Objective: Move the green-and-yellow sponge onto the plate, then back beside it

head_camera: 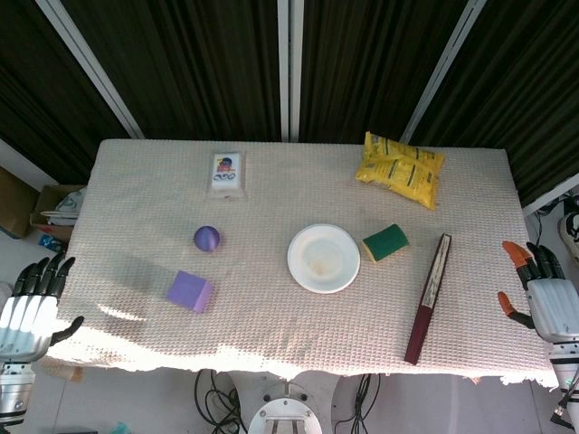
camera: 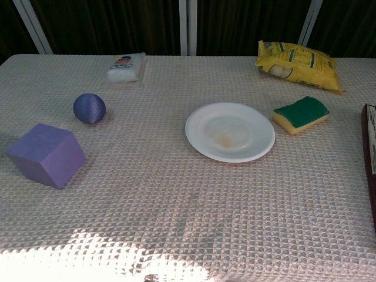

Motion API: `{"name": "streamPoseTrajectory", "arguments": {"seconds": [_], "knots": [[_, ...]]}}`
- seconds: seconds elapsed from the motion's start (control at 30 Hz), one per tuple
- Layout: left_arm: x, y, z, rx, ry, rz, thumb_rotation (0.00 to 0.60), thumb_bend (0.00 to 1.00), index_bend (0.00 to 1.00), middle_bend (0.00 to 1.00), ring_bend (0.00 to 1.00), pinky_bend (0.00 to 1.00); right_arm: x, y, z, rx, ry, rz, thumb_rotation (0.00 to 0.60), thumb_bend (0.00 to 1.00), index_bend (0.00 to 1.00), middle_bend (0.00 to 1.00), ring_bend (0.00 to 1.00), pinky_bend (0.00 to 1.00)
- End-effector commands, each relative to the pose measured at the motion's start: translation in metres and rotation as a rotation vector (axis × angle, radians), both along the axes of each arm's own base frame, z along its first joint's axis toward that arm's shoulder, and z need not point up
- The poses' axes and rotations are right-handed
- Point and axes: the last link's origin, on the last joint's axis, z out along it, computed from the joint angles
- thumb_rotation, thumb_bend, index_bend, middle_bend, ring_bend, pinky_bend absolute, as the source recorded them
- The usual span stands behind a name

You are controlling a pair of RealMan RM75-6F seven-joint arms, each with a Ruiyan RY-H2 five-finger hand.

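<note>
lying just beside the plate (head_camera: 323,259) (green face up): sponge (head_camera: 385,242).

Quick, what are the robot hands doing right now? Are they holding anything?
Left robot hand: open, fingers apart, holding nothing, off the table's left edge.
Right robot hand: open, fingers apart, holding nothing, off the right edge.

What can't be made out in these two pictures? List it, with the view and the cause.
- Long dark box: chest view, cut off by the right edge.
- Left hand and right hand: outside the chest view; head view shows them beside the table, fingers apart.
- Print on the white packet and yellow bag: too small in both views.
- Sponge underside: hidden, it lies beside the plate.
</note>
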Motion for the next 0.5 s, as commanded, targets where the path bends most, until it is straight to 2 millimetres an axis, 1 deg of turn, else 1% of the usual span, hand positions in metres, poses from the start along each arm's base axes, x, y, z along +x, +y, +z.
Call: {"name": "streamPoseTrajectory", "arguments": {"seconds": [0.03, 0.13, 0.27, 0.37, 0.43, 0.47, 0.5], "knots": [[0.0, 0.001, 0.0, 0.005, 0.006, -0.002, 0.6, 0.16, 0.06, 0.03, 0.05, 0.1, 0.0, -0.001, -0.001, 0.003, 0.0, 0.001, 0.6, 0.29, 0.0, 0.12, 0.0, 0.0], [0.0, 0.0, -0.001, 0.003, 0.004, -0.002, 0.6, 0.16, 0.06, 0.03, 0.05, 0.1, 0.001, -0.002, -0.003, 0.014, 0.002, 0.0, 0.6, 0.3, 0.0, 0.12, 0.0, 0.0], [-0.001, -0.002, 0.0, 0.001, -0.001, -0.001, 0.6, 0.16, 0.06, 0.03, 0.05, 0.1, 0.005, -0.012, -0.009, 0.049, 0.014, 0.021, 0.6, 0.3, 0.0, 0.12, 0.0, 0.0], [-0.001, -0.004, 0.001, 0.004, -0.007, -0.002, 0.6, 0.16, 0.06, 0.03, 0.05, 0.1, 0.015, -0.031, -0.016, 0.09, 0.024, 0.066, 0.6, 0.3, 0.03, 0.13, 0.0, 0.0], [0.0, -0.005, 0.0, 0.006, -0.009, -0.005, 0.6, 0.16, 0.06, 0.03, 0.05, 0.1, 0.023, -0.048, -0.023, 0.126, 0.039, 0.095, 0.6, 0.3, 0.07, 0.15, 0.0, 0.0], [0.0, -0.005, 0.0, 0.006, -0.009, -0.006, 0.6, 0.16, 0.06, 0.03, 0.05, 0.1, 0.026, -0.055, -0.026, 0.141, 0.046, 0.106, 0.6, 0.3, 0.08, 0.16, 0.0, 0.0], [0.001, -0.005, 0.0, 0.006, -0.011, -0.009, 0.6, 0.16, 0.06, 0.03, 0.05, 0.1, 0.031, -0.067, -0.031, 0.166, 0.058, 0.119, 0.6, 0.3, 0.09, 0.16, 0.0, 0.0]]}}
